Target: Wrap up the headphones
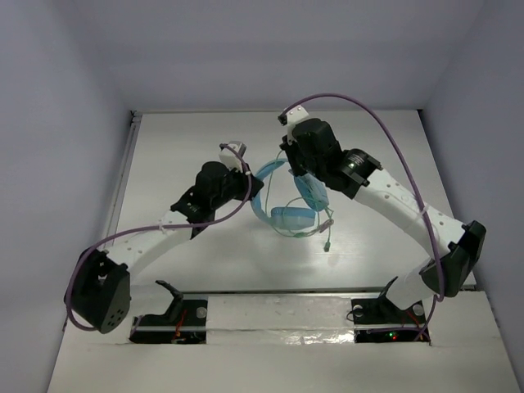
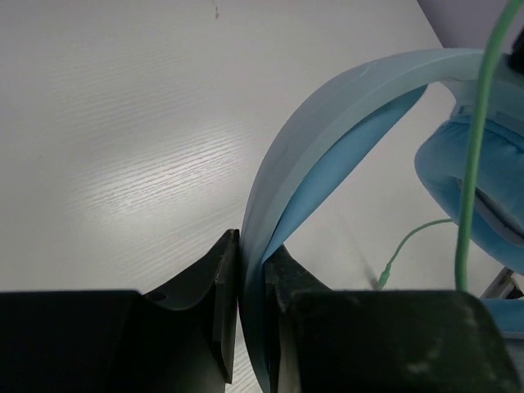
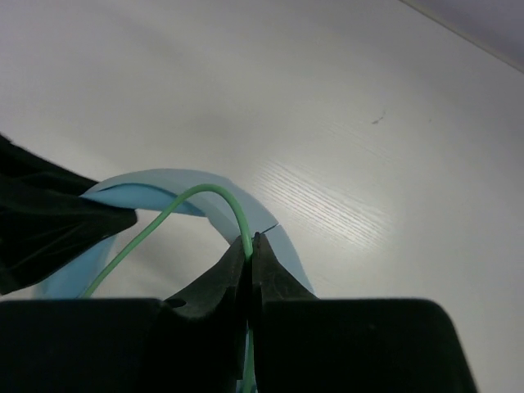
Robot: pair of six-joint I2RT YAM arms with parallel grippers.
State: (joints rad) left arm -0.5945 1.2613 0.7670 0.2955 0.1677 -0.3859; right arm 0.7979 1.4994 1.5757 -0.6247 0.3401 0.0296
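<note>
The light blue headphones (image 1: 291,205) sit mid-table between both arms, headband (image 1: 264,176) arching up and earcups (image 1: 293,218) low. My left gripper (image 2: 251,250) is shut on the headband (image 2: 327,123) and holds it upright; an earcup (image 2: 475,180) shows to its right. My right gripper (image 3: 250,240) is shut on the thin pale green cable (image 3: 172,213), which loops over the headband (image 3: 213,192). The cable (image 2: 473,164) hangs down in the left wrist view, its plug (image 2: 383,278) near the table. A cable end (image 1: 327,243) dangles below the earcups in the top view.
The white table (image 1: 180,147) has a raised rail along its left edge (image 1: 123,176). Thick purple robot cables (image 1: 393,139) arc over both arms. The arm bases (image 1: 172,315) stand at the near edge.
</note>
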